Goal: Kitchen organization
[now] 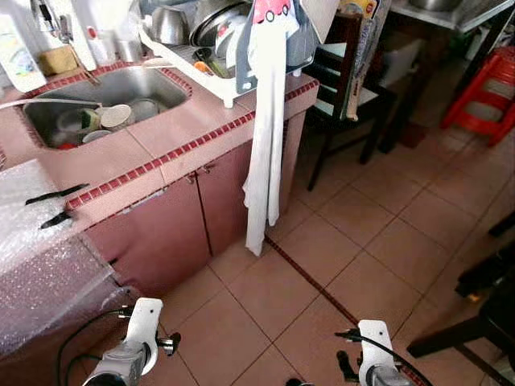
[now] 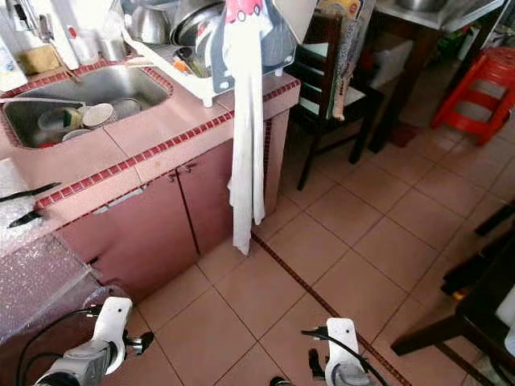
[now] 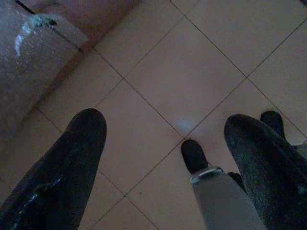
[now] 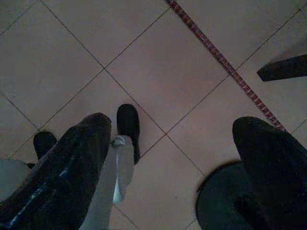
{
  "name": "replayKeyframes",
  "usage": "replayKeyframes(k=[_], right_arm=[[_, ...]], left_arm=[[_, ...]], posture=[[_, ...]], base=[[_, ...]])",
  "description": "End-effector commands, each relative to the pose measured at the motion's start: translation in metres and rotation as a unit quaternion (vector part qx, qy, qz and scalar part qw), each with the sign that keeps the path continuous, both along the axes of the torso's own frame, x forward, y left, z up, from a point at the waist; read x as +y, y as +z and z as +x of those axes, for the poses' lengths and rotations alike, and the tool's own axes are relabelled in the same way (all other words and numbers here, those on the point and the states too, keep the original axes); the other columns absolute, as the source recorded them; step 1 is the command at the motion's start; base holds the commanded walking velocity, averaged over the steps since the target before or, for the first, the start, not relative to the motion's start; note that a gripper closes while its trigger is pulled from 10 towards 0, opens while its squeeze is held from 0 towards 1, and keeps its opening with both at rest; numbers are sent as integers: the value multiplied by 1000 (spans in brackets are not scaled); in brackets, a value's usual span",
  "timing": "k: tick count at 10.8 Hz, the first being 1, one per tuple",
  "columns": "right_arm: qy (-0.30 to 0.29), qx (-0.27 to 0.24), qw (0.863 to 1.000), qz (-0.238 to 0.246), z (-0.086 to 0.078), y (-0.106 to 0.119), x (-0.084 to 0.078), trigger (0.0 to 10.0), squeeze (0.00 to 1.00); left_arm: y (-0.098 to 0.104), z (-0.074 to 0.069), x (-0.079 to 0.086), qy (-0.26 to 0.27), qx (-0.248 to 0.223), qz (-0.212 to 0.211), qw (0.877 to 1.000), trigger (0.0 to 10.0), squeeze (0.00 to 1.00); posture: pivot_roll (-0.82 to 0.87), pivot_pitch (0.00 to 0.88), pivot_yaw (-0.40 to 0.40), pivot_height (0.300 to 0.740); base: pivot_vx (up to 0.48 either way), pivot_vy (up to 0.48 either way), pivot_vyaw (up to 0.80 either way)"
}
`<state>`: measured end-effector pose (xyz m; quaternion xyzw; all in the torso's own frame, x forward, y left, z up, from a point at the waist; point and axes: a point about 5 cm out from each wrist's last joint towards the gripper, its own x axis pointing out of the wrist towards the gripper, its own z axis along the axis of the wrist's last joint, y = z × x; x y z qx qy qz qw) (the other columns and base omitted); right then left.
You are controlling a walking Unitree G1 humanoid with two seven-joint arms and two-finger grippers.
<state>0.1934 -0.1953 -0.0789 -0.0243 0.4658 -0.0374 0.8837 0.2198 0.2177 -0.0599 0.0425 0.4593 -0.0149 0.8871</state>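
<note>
The sink (image 1: 121,92) is set into a pink tiled surface (image 1: 173,133) edged with small red tiles, and holds a heap of unwashed bowls and cups (image 1: 113,119). Just beside the sink, toward the end of the surface, stands a white dish rack (image 1: 211,68) stacked with metal pots and pans (image 1: 211,20). A long white cloth (image 1: 265,145) hangs from that end of the surface, down past the cabinet doors (image 1: 189,221) below the sink. On the other side of the sink, bubble wrap (image 1: 36,241) covers the surface and spills down its front. Beyond the dish rack, away from the sink, are a dark wooden chair (image 1: 346,88) and a red plastic stool (image 1: 487,92) on the tiled floor (image 1: 354,241).

Both arms hang low over the floor, well apart from the sink. The left pincer (image 3: 163,163) has its fingers spread apart with nothing between them, above the tiled floor. The right pincer (image 4: 168,167) is likewise spread and holds nothing, near a strip of red tiles (image 4: 220,57) in the floor.
</note>
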Motion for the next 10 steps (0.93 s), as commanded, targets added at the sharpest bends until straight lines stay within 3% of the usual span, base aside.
replayKeyframes(k=[1,3,7,10], right_arm=[[3,5,1000,0,-2,-1,0,10000,0],[6,7,1000,-3,-4,-2,-3,10000,0],[21,0,1000,-6,1,1,-2,10000,0],[33,-2,999,-6,4,2,5,10000,0]], left_arm=[[-2,-4,2,2,4,7,1000,10000,0],[0,-2,6,6,-7,28,1000,10000,0],[-1,-3,5,7,-5,27,1000,10000,0],[-1,-3,5,5,-5,29,1000,10000,0]], posture=[[1,82,6,740],[2,82,0,740],[4,79,-10,740],[4,81,-7,740]], base=[[0,0,-750],[0,0,-606],[0,0,0],[0,-251,0]])
